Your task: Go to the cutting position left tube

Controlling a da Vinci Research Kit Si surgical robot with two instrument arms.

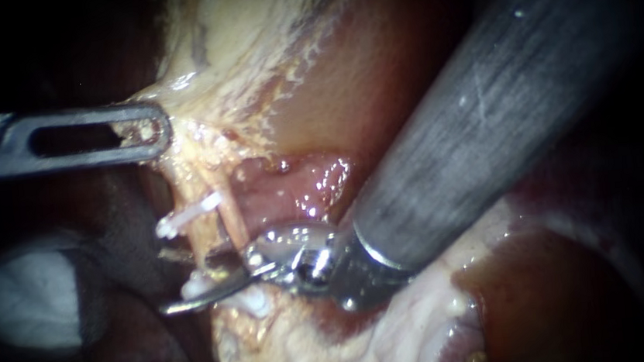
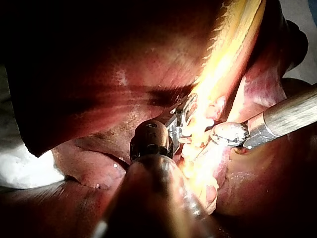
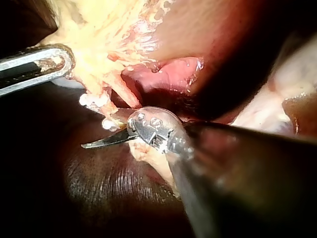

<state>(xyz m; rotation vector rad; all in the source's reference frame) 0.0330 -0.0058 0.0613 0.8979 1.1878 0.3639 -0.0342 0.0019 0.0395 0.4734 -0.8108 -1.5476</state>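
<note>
My left instrument (image 1: pixel 154 131) comes in flat from the left, and its claw is clamped on the pale yellow tissue (image 1: pixel 202 149) at the edge of the fatty sheet, which looks stretched taut. Below that grip two thin orange strands run down side by side: the left tube (image 1: pixel 201 234), with a white clip (image 1: pixel 187 214) across it, and a second strand (image 1: pixel 234 221) just beside it on the right. My right instrument (image 1: pixel 183 282) drops in from the upper right, its thick shaft filling that side of the endoscope view. Its claw is two slim blades, and they're apart, pointing left with a gap between them, low on the strands and below the white clip. The lower blade reaches past the left tube. I can't tell whether either blade touches it. In the right wrist view the lower blade juts out under the yellow strands. Glossy pink tissue (image 1: pixel 295 183) sits behind them, and dark liver (image 1: pixel 558 304) lies lower left.
</note>
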